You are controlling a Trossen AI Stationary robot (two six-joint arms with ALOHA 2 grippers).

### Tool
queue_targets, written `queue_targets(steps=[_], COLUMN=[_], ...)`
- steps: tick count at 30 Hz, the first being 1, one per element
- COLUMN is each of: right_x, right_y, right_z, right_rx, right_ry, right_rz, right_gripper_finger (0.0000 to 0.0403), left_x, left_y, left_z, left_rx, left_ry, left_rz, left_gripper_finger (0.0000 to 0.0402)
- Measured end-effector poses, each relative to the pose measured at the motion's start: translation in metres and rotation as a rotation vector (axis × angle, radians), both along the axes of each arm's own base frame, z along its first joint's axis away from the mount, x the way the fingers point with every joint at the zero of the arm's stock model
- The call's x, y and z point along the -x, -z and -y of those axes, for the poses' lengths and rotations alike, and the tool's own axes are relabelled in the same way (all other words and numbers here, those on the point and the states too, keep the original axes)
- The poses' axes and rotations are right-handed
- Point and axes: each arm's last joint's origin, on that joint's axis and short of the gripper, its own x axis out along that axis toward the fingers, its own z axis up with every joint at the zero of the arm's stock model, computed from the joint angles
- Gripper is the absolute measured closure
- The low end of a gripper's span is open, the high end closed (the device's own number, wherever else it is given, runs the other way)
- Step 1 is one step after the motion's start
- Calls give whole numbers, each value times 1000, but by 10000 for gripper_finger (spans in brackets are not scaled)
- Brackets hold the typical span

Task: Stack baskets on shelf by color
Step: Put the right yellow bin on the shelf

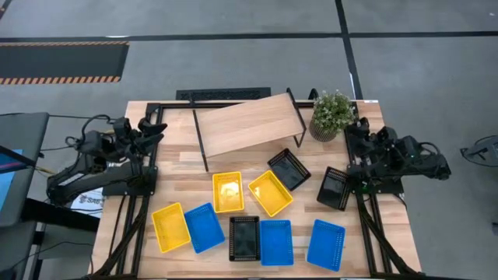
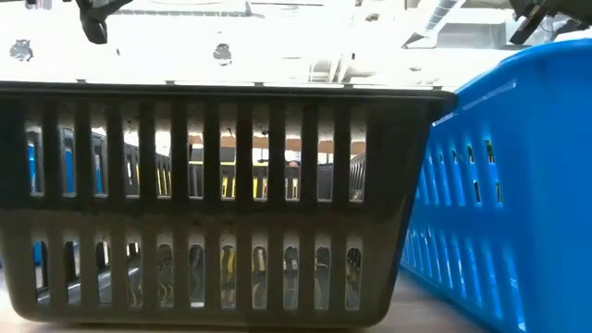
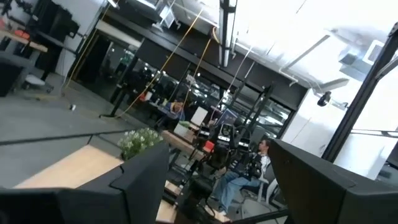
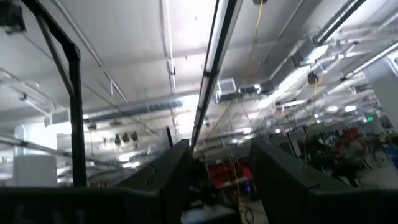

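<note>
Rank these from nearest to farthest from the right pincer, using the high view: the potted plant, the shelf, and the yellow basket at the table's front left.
1. Potted plant: just left of the right pincer, at the table's back.
2. Shelf: further left, mid-back of the table.
3. Yellow basket: far across, front left.

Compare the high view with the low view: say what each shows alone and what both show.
Only the high view shows the shelf, bare, the potted plant, three yellow baskets, and both arms parked at the table's sides, left gripper and right gripper, neither holding anything. Only the low view shows the mesh slots up close and the room's ceiling. Both show a black basket beside a blue basket.
</note>
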Motion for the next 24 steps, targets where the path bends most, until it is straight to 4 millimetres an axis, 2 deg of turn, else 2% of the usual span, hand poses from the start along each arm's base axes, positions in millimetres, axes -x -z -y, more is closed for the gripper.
queue_targets(steps=[2, 4, 8, 12, 18, 24], right_x=[-3, -1, 3, -4, -39, -85], right_y=[3, -1, -11, -24, -28, -12], right_z=[1, 4, 9, 9, 2, -8], right_rx=[-53, -182, -399, -606, -878, -906], right_ry=[16, 63, 190, 215, 195, 84], right_rz=[-66, -156, -475, -763, -1197, -1478], right_gripper_finger=[210, 210, 211, 213, 229, 238], left_x=[0, 0, -1, -4, -9, -16], left_y=[1, 1, 3, 8, 11, 17], left_z=[0, -1, -1, -2, -4, -7], left_rx=[8, 14, 49, 109, 128, 155], left_ry=[-3, -12, 1, 2, -10, -22], left_rz=[-7, -10, -22, -63, -108, -182], left_gripper_finger=[136, 136, 136, 136, 136, 136])
